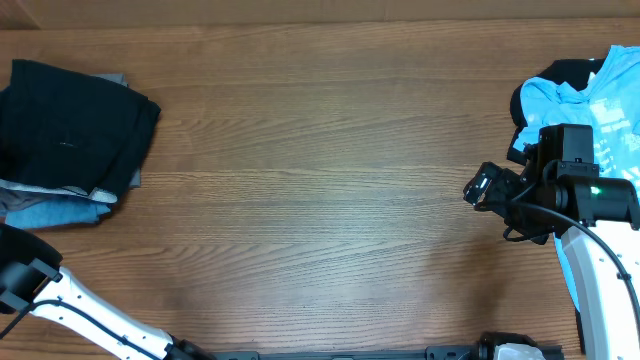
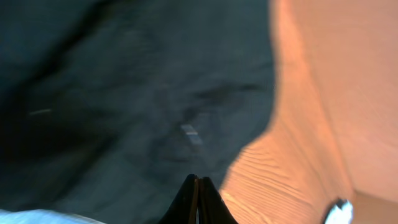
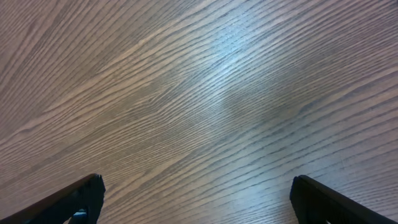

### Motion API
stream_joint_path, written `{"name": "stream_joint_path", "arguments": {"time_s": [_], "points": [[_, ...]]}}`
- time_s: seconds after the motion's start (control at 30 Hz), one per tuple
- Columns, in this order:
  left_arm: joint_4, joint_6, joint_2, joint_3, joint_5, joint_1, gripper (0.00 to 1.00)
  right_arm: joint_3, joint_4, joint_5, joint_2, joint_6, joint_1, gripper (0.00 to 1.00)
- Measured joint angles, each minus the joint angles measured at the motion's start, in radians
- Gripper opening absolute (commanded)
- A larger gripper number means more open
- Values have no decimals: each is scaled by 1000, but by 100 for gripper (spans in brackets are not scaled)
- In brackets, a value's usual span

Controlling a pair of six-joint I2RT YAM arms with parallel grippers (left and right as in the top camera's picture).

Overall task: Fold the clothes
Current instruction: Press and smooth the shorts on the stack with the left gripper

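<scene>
The left gripper [image 2: 196, 182] is closed, its two fingers pressed together with nothing visible between them. Its tips point at the edge of the black shorts [image 2: 124, 93], and whether they touch the cloth cannot be told from the blurred wrist view. From above, the black shorts lie folded at the left end of the table [image 1: 320, 150], on top of a grey piece [image 1: 20, 200] and a blue piece [image 1: 60, 214] that stick out below them. The right gripper [image 3: 196, 186] hangs wide open over bare wood and holds nothing. Behind it, at the right edge of the table, a light blue T-shirt [image 1: 610, 95] with white print lies bunched over another black garment [image 1: 545, 85].
</scene>
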Motion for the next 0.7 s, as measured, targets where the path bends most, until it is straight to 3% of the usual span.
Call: {"name": "stream_joint_path", "arguments": {"time_s": [0.37, 0.7], "points": [[-19, -282, 148, -1, -391, -24, 4, 0, 0, 0, 0, -1, 0, 100], [-58, -310, 104, 6, -337, -33, 4, 0, 0, 0, 0, 0, 0, 100]]}}
